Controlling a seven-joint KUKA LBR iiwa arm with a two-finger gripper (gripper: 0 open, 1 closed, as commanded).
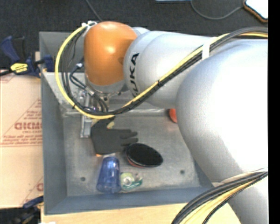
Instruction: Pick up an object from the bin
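The silver arm (pixel 214 101) crossed the bin (pixel 53 171) from the right. Its gripper (pixel 89 125), open or closed I could not tell, hung at the far edge of a black glove-shaped piece (pixel 111 140) mid-bin. A blue bottle (pixel 108 174) lay near the front wall.

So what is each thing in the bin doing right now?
Claw: down in the bin, by the dark glove's top-left edge.
Dark glove: lying flat, mid-bin.
Black oval disc: lying flat against the glove's lower right.
Blue see-through cup: tipped on its side.
Small green-and-white thing: lying beside the cup.
Orange thing: mostly hidden behind the arm.
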